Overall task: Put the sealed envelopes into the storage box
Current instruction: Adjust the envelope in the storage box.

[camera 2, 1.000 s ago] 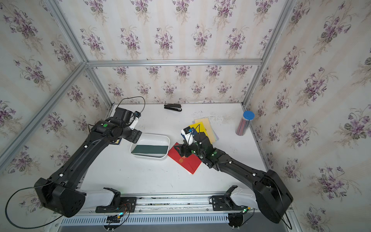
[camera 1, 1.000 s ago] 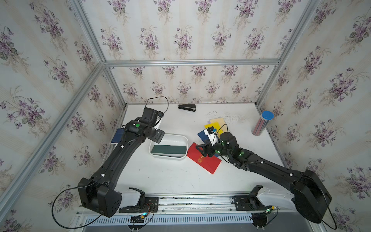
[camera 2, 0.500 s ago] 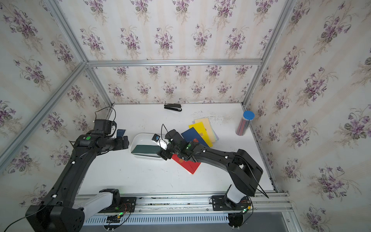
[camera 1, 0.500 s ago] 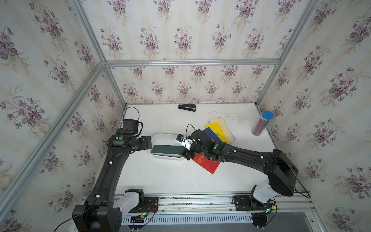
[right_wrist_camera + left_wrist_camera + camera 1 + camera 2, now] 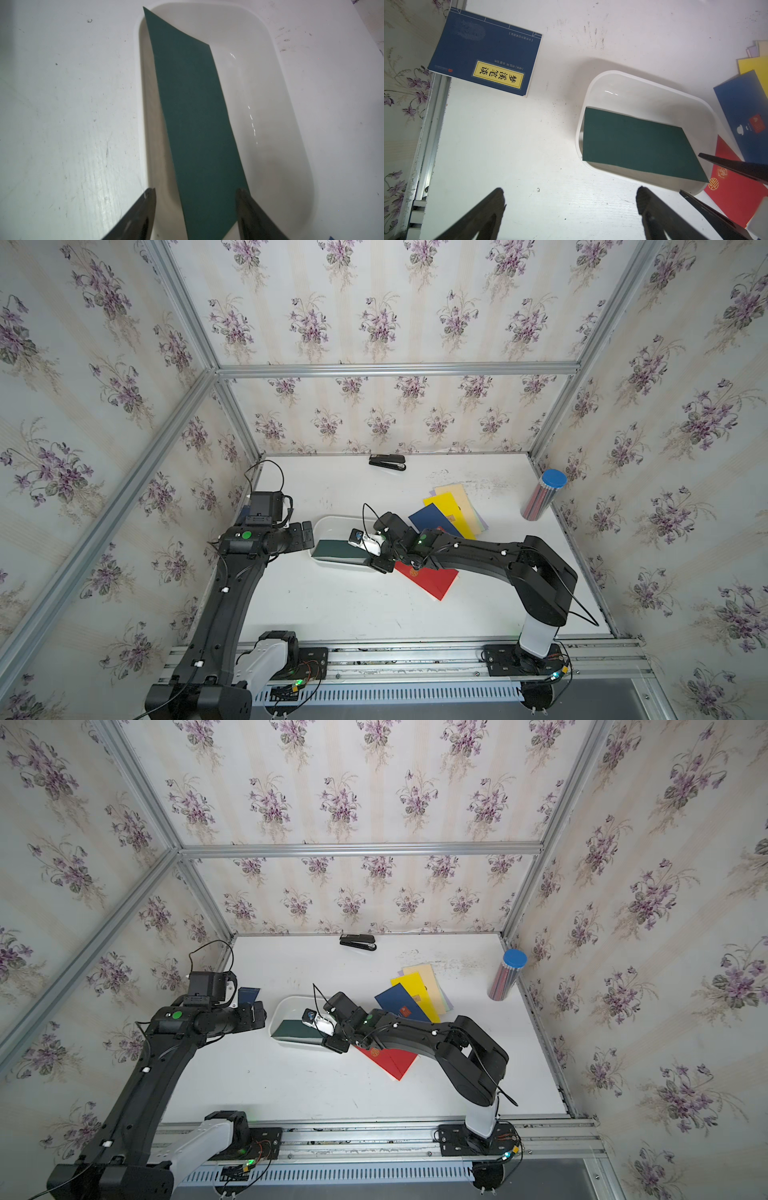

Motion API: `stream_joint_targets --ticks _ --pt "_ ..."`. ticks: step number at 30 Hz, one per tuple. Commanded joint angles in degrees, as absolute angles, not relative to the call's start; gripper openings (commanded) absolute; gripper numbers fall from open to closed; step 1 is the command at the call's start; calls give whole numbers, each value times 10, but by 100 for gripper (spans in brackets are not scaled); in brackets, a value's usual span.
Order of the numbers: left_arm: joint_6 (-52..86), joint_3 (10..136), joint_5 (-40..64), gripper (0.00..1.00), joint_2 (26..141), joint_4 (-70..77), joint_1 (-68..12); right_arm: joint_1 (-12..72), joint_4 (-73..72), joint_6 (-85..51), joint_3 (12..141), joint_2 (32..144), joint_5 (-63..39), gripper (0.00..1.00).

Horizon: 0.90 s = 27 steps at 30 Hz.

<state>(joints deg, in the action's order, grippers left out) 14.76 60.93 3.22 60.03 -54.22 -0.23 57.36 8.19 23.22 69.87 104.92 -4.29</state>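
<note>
Lengthwise, the dark green flat paper envelope (image 5: 338,549) lies inside the shallow white plastic storage box (image 5: 328,520). Its long axis is parallel to the box's long sides and runs across the white table (image 5: 529,145) from the left arm's side toward the right arm's. It sits in the box's nearer half. The right gripper (image 5: 195,190) straddles the envelope's end, jaws apart on either side of it. The left gripper (image 5: 570,188) hangs spread wide over the table just beside the box.
</note>
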Motion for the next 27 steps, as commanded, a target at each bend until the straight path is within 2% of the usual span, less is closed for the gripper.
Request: stream_joint_targets --ticks 1,9,12,16,19,27 --pt "152 609 26 99 597 -532 -2 574 98 240 708 1062 -28 62" --pt "152 610 26 99 598 -532 -2 574 108 238 736 1097 -1 55" --pt "151 609 25 99 598 -533 -2 573 115 231 752 1110 2 44" --pt "150 609 23 99 598 -533 -2 571 120 223 773 1119 3 19" --pt "152 609 20 99 598 -533 -2 564 134 210 797 1120 -14 7" --pt "153 608 22 100 600 -533 -2 513 175 189 850 1134 -118 6"
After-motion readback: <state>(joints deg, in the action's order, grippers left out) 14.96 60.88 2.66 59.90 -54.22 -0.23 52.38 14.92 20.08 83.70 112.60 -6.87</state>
